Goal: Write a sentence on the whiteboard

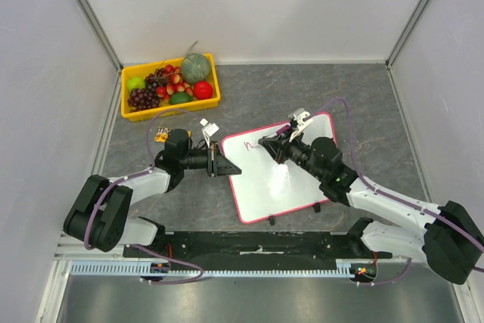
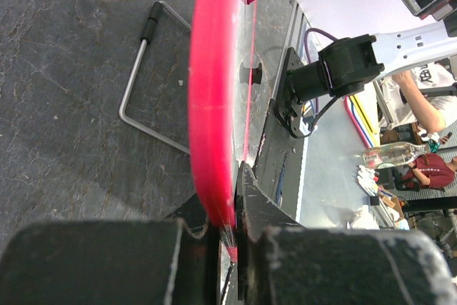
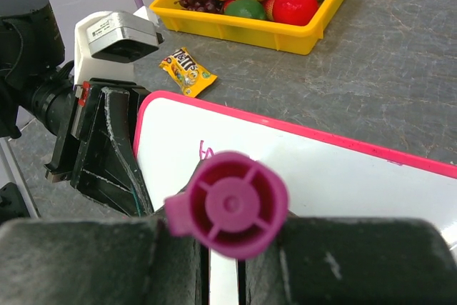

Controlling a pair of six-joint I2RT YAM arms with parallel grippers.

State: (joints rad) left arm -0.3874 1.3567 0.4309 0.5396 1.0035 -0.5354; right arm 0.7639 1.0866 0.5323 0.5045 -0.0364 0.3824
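Observation:
The whiteboard (image 1: 283, 179), white with a pink-red rim, lies tilted on the grey table. My left gripper (image 1: 221, 166) is shut on its left rim; in the left wrist view the red rim (image 2: 211, 105) runs between the jaws of that gripper (image 2: 232, 237). My right gripper (image 1: 270, 144) is shut on a magenta marker (image 3: 232, 205), seen end-on, its tip at the board's upper left. Of the sentence only a short magenta stroke (image 3: 206, 151) shows, and it also shows in the top view (image 1: 249, 144). The marker tip itself is hidden in the right wrist view.
A yellow fruit tray (image 1: 171, 113) stands at the back left. A small candy packet (image 1: 161, 136) lies between the tray and my left arm. A bent wire leg (image 2: 143, 69) lies under the board. White walls enclose the table.

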